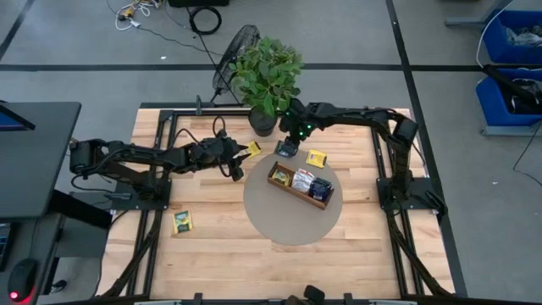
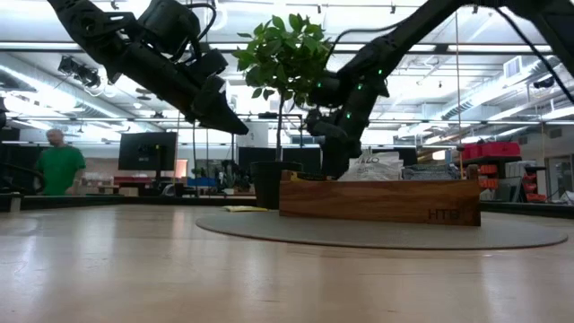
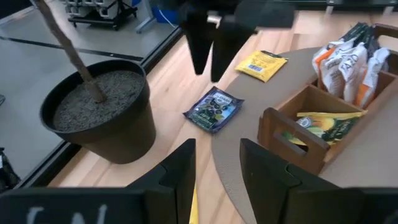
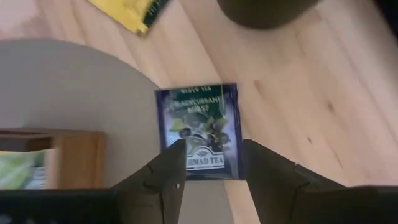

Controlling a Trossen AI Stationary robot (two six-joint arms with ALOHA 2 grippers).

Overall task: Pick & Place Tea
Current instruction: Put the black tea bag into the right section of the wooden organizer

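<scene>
**Right gripper open above the blue packet, with the left gripper crowding in**

The main risk is a fouled pick. The blue packet (image 4: 198, 132) lies flat, partly on the wood and partly over the edge of the grey mat (image 1: 288, 222), so the fingers may slide over it or pinch the mat instead. The pot (image 3: 99, 115) stands just left of it, and the left gripper (image 1: 237, 167), also open and empty, hovers near on that side, so the arms could clash. The right gripper (image 4: 211, 163) hangs straight over the packet with its fingers spread and apart from it, holding nothing. The packet sits just beyond the far-left end of the box (image 1: 301, 184), between the pot and the box. Other packets lie loose: a yellow packet (image 1: 316, 157) to the right and another (image 1: 181, 222) well to the near left.
</scene>
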